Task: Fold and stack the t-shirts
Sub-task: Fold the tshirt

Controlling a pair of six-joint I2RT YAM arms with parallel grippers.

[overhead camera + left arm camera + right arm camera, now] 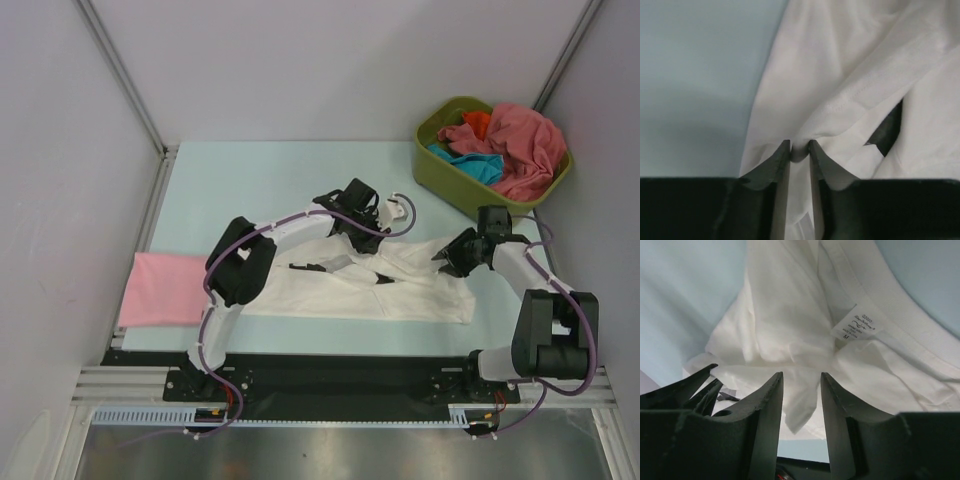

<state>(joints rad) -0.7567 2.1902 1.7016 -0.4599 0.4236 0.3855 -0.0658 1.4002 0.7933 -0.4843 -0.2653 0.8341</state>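
Note:
A large white t-shirt (330,290) lies spread across the middle of the table, with small dark marks on it. My left gripper (385,213) is at its far edge. In the left wrist view the left gripper (799,145) has its jaws a narrow gap apart, and a fold of the white t-shirt (840,75) is pinched between the tips. My right gripper (447,256) is at the shirt's right end. In the right wrist view the right gripper (801,375) stands open, and a loose corner of the white t-shirt (785,315) hangs between the fingers. The neck label (857,322) shows.
A folded light pink t-shirt (160,290) lies at the table's left edge. An olive-green tub (440,175) at the back right holds a rose-red tee (520,140), a teal one (470,165) and an orange one (478,122). Walls close in on both sides.

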